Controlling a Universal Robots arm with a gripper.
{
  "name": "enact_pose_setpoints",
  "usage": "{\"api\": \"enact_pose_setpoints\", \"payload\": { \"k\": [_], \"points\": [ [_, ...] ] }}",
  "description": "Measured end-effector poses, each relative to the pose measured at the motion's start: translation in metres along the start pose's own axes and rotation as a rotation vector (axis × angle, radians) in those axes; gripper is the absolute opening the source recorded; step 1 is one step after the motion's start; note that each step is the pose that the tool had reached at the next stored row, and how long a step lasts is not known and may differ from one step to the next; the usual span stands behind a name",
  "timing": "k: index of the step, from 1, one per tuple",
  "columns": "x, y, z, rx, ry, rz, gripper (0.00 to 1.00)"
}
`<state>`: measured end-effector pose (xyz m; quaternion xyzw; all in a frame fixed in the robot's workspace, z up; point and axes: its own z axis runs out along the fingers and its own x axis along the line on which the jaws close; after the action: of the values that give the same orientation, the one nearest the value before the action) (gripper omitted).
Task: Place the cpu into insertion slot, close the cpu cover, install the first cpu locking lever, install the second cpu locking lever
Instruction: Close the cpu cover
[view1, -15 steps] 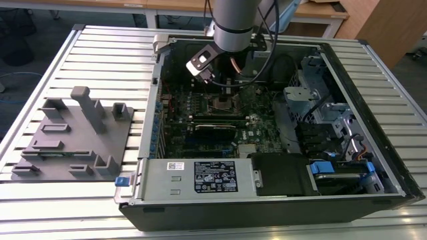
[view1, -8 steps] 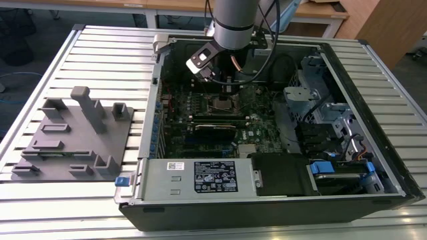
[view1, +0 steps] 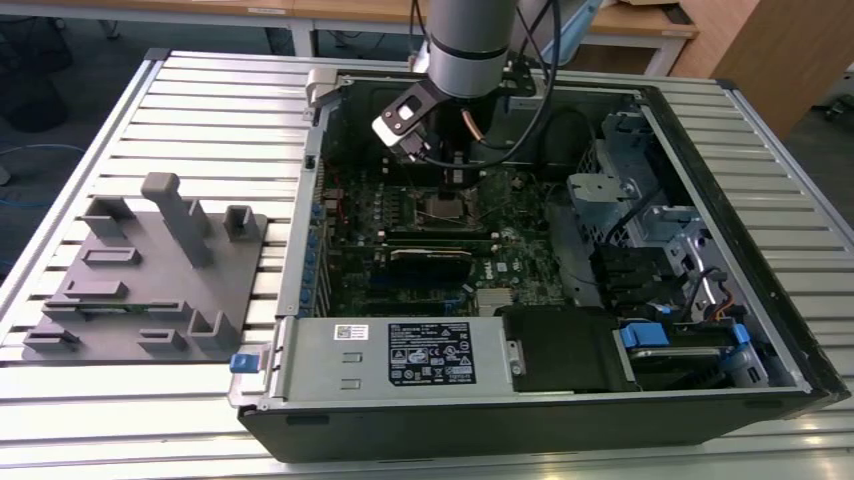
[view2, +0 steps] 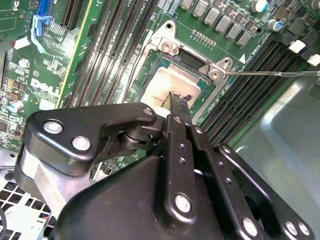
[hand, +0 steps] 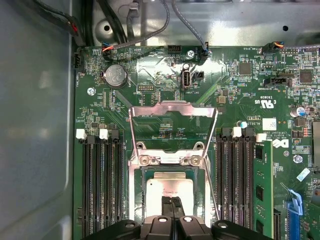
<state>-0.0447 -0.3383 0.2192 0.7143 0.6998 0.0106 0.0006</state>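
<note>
The cpu (hand: 169, 189) lies flat in the insertion slot (hand: 136, 186), its silver top facing up; it also appears in the second wrist view (view2: 160, 85). The cpu cover (hand: 172, 106) is swung open and stands up from its hinge, away from the slot. My gripper (hand: 171, 202) is shut, its thin fingertips (view2: 176, 102) together and resting at the cpu's edge. One thin wire locking lever (view2: 270, 74) sticks out unlatched from the slot's corner. In the exterior view the gripper (view1: 454, 182) hangs just above the slot (view1: 443, 208) inside the open computer case.
Long black memory slots (hand: 102, 185) flank the socket on both sides (hand: 240, 175). A coin battery (hand: 115, 75) and cables sit beyond the cover. The case holds a power supply (view1: 400, 350) and drive cage (view1: 667, 260). A grey fixture block (view1: 147, 270) stands on the slatted table.
</note>
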Motion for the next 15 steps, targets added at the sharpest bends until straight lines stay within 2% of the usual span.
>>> {"api": "enact_pose_setpoints", "payload": {
  "k": [15],
  "points": [
    [0.0001, 0.0001, -0.0051, 0.0, 0.0, 0.0, 0.1]
  ]
}}
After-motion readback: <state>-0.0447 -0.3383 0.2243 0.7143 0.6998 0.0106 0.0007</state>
